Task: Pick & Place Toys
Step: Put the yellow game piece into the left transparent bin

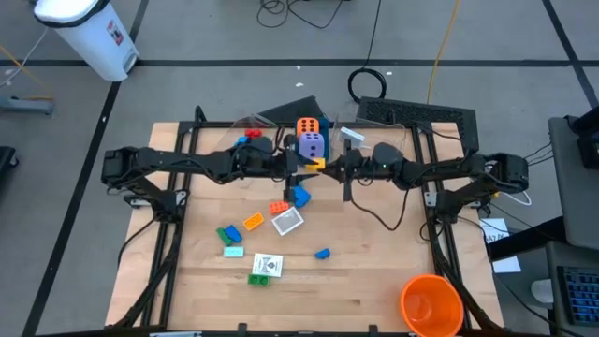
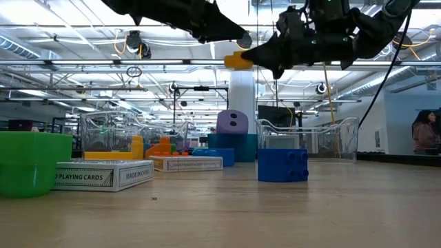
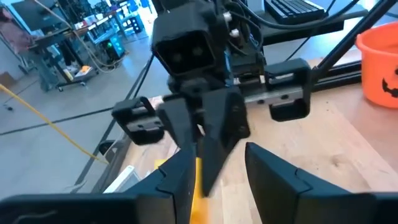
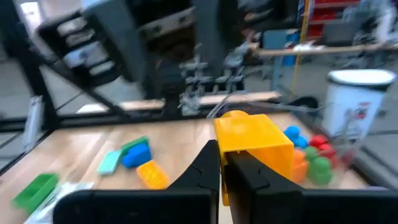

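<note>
High above the table's middle, a yellow brick (image 2: 239, 60) hangs in my right gripper (image 1: 329, 168), which is shut on it. My left gripper (image 1: 298, 168) faces it from the table's left. Its two fingers (image 3: 180, 180) stand open on either side of the right gripper's fingertips and the brick (image 3: 196, 186). I cannot tell whether the left fingers touch the brick. Behind them, an orange die (image 1: 307, 126) and a purple die (image 1: 312, 145) sit between clear tubs. Other toys lie on the table: bricks (image 1: 299, 195) and white cards (image 1: 287, 221). My right gripper pinches the yellow brick between its two fingers at the brick's near lower edge (image 4: 227, 163), only at the fingers' free ends. The fingers come level from the table's right side. The brick sticks out past the fingertips, lifted well clear of the table.
A blue brick (image 2: 282, 165), a box of playing cards (image 2: 103, 176) and a green brick (image 2: 27, 162) stand near the front. Orange and green bricks (image 1: 229, 234) lie left of centre. A big orange cup (image 1: 430, 304) stands at the front right. Clear tubs (image 2: 306, 141) line the far side.
</note>
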Motion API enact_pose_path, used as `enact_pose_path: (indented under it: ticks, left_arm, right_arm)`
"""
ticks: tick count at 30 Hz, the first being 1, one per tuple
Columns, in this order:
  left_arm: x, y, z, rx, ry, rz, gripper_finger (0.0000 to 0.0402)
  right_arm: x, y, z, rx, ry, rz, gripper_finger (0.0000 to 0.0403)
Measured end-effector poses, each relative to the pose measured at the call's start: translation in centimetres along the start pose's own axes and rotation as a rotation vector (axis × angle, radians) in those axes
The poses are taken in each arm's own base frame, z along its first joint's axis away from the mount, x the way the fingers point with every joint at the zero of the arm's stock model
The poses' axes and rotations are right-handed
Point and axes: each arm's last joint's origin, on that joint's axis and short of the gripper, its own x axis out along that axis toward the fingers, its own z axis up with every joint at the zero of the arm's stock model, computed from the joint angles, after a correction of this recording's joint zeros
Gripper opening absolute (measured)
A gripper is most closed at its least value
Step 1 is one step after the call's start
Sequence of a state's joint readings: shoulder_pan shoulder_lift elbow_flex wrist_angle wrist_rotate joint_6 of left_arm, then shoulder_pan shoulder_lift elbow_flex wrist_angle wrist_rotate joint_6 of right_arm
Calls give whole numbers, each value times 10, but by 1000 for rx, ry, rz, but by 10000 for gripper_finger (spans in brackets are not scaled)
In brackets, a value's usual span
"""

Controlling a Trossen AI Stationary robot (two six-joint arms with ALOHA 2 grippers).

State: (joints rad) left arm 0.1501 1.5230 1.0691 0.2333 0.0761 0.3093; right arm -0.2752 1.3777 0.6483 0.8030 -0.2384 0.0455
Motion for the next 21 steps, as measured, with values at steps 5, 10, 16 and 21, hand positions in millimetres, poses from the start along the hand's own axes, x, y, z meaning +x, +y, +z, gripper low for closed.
enact_pose_path:
  ticks: [5, 10, 16, 21]
  left_arm:
    - [0, -2, -1, -2, 13, -9, 163]
    - [1, -10, -1, 13, 29, -39, 184]
    - [3, -20, -1, 92, 34, -70, 210]
    - [3, -21, 0, 124, 68, 34, 223]
  right_arm:
    - [0, 0, -2, 22, 23, 37, 2]
    - [-1, -2, 0, 71, 5, 42, 2]
    - [-1, -2, 1, 90, -2, 78, 2]
    - [-2, 1, 5, 99, -34, 195, 2]
